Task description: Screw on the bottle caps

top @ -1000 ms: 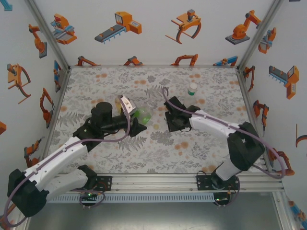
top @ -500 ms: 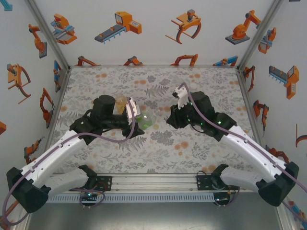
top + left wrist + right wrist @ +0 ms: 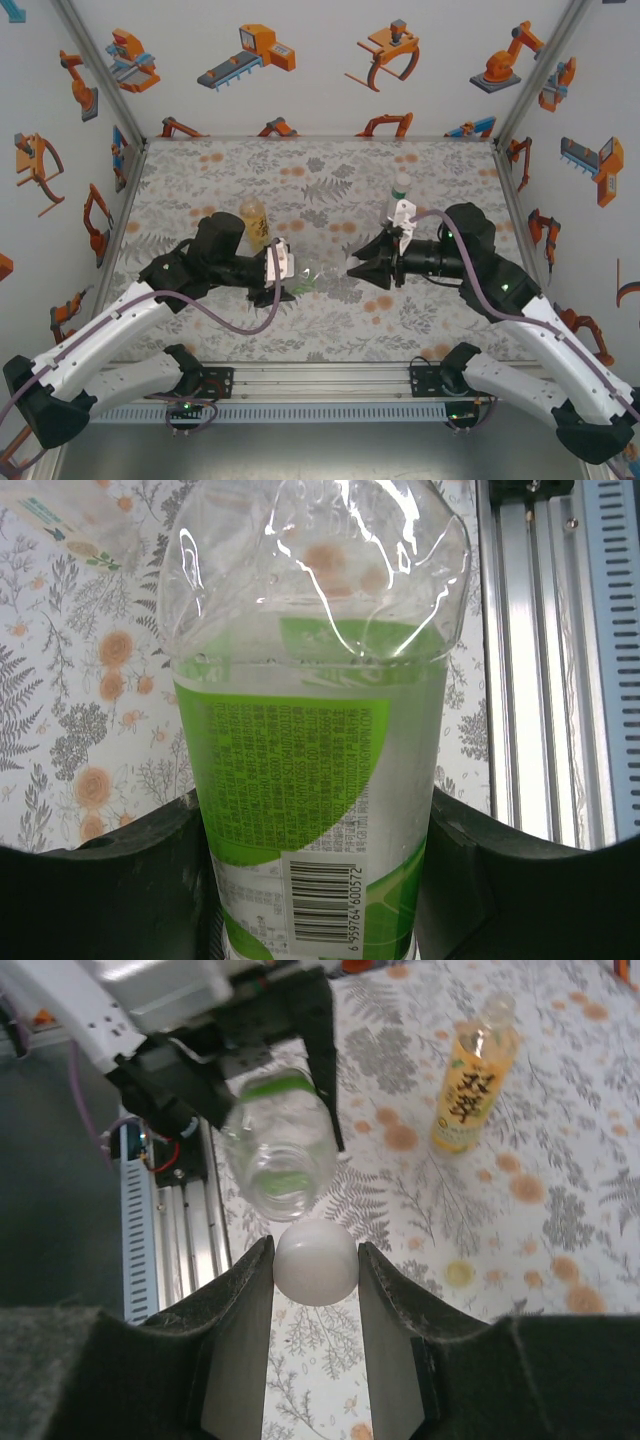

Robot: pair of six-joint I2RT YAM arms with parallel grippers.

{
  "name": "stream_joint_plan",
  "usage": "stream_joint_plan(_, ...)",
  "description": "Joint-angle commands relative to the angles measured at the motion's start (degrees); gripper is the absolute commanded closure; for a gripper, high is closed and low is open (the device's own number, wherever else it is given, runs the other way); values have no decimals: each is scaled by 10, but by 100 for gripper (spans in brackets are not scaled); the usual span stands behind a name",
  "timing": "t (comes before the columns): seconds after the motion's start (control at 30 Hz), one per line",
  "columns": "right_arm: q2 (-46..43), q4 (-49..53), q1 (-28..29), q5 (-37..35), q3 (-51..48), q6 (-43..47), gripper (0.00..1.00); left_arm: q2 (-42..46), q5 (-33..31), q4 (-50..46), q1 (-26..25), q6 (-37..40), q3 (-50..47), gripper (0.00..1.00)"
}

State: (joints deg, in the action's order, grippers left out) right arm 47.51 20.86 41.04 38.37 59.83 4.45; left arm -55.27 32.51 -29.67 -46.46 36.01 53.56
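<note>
Top view: left gripper (image 3: 288,284) sits mid-table, left of centre, clamped on the clear bottle with green label (image 3: 305,282), which lies roughly level with its mouth pointing right. Right gripper (image 3: 357,272) faces it from the right, near but with a gap between them. Amber bottle (image 3: 254,221) stands upright on the floral table mat (image 3: 330,330), just beyond the left wrist. Small green-tinted bottle (image 3: 401,186) with a white top stands far right, partly hidden behind the right wrist.

Left wrist view: both dark fingers (image 3: 120,880) press the label sides of the clear bottle, barcode at the near end, clear shoulder toward the far end. Aluminium rail (image 3: 560,660) runs along the right edge.

Right wrist view: the two fingers (image 3: 235,1330) are closed on the white cap (image 3: 316,1262), one at each side. The clear bottle's open mouth faces the camera just above the cap; cannot tell if they touch. Amber bottle stands upright, upper right, well apart.
</note>
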Motion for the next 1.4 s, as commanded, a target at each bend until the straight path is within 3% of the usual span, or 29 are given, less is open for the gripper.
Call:
stream_joint_plan(0.0, -6, -46, 1, 83, -13, 34, 94, 2, 0, -15, -6, 26, 19, 100)
stream_joint_plan(0.47, 29, -88, 2, 140, -22, 37, 98, 1, 16, -7, -15, 28, 23, 100)
stream_joint_plan(0.97, 56, -102, 10, 132, -23, 38, 100, -7, 25, 3, -14, 26, 25, 100)
stream_joint_plan(1.37, 78, -11, 27, 115, 14, 103, 100, -23, 32, 11, -14, 7, 33, 100)
